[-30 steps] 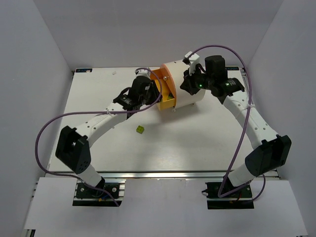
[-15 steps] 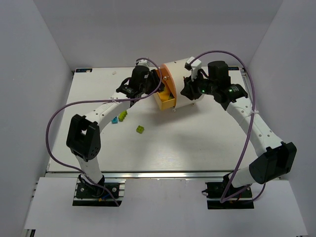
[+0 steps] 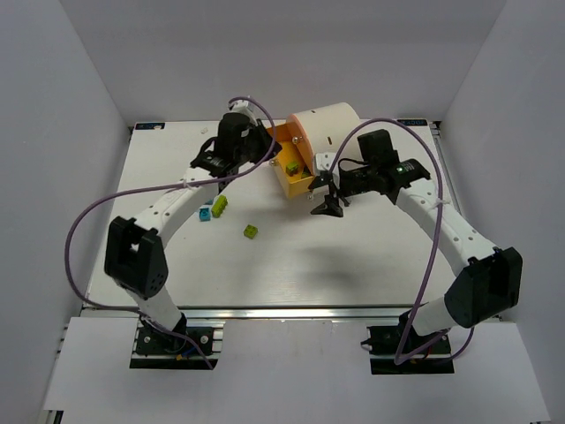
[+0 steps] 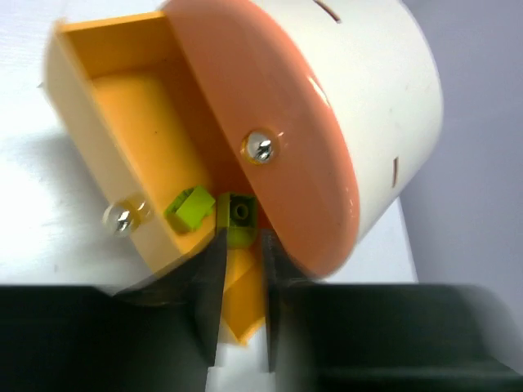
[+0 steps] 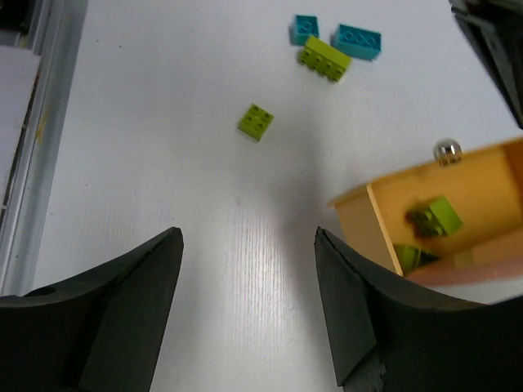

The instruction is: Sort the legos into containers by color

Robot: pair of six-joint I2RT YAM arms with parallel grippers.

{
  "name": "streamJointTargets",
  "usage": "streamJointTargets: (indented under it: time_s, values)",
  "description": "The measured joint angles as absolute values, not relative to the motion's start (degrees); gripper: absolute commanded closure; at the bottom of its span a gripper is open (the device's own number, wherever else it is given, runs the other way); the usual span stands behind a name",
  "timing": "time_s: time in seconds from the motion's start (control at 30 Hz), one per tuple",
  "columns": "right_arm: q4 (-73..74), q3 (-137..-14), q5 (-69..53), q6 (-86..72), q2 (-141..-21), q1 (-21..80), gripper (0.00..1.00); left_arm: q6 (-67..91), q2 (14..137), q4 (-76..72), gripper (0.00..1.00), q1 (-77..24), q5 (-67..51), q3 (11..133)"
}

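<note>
Farthest left, a teal brick and a long lime brick lay side by side, the long one slanted (a 2nd teal brick showed only in the right wrist view), and a square lime brick sat apart to their right. The left gripper hung narrow at the orange drawer of the cream drum, a green brick between its tips, gripped or merely lying beyond them I could not tell. The right gripper stood wide and empty, the square brick straight ahead of its fingers, leftward, so that arm looked better placed for it
</note>
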State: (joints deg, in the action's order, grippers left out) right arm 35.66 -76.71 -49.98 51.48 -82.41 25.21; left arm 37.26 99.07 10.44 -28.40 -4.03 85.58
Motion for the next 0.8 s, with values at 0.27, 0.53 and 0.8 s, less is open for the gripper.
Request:
streamJointTargets:
  time_s: [0.27,0.53,0.8]
  values:
    - [37.26,-77.73,-49.93,62.50,-92.31,34.04,0.26,36.77,73.41,15.64,0.68,-22.46,3.51,64.99]
    - [34.02,-78.39,-38.63,63.57,-99.35,45.65,0.21,40.88,49.32,29.43,0.35,-20.58,12.01,44.86]
    - [32.47,-87.50,-26.68,63.09,-113.82,50.35,0.20,51.27,27.75,41.39,0.32,-20.45,14.22,32.86]
